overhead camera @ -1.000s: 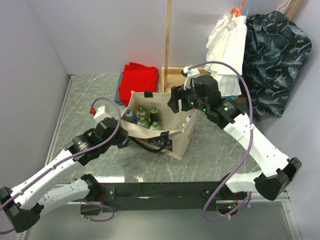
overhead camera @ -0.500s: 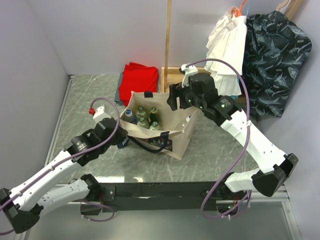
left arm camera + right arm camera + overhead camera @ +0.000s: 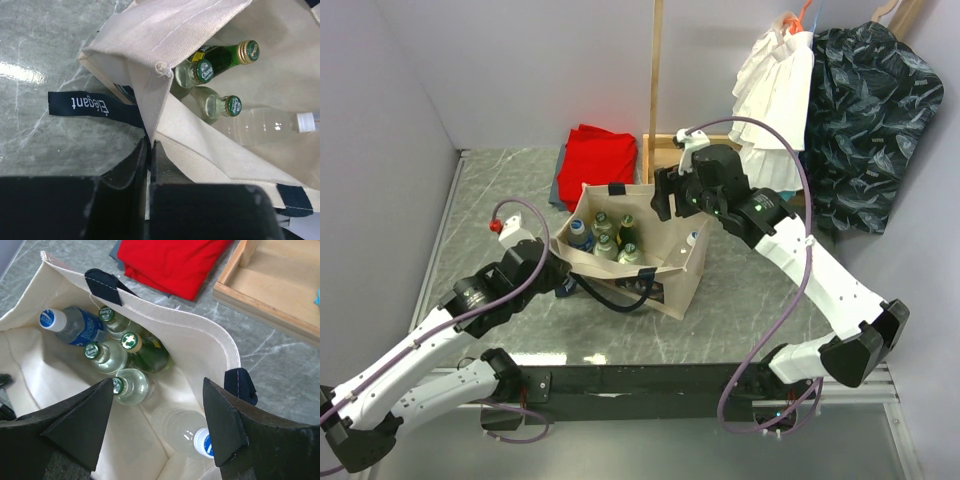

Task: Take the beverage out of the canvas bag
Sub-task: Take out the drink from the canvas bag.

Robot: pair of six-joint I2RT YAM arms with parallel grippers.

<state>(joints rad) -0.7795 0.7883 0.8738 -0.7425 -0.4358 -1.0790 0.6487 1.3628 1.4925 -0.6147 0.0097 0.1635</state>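
A grey marbled table (image 3: pixel 500 190) holds a boxy beige canvas bag (image 3: pixel 692 270) with navy handles, standing open near the middle. The left gripper (image 3: pixel 149 147) is pinched on the bag's near rim. The right gripper (image 3: pixel 158 390) hovers over the opening, fingers spread apart. Inside sit green-capped glass bottles (image 3: pixel 131 385) and clear plastic bottles (image 3: pixel 175 422).

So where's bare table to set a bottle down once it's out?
Bare table left of the canvas bag, and the strip between the bag and the near edge. Crowded behind the bag: red cloth and wooden tray.
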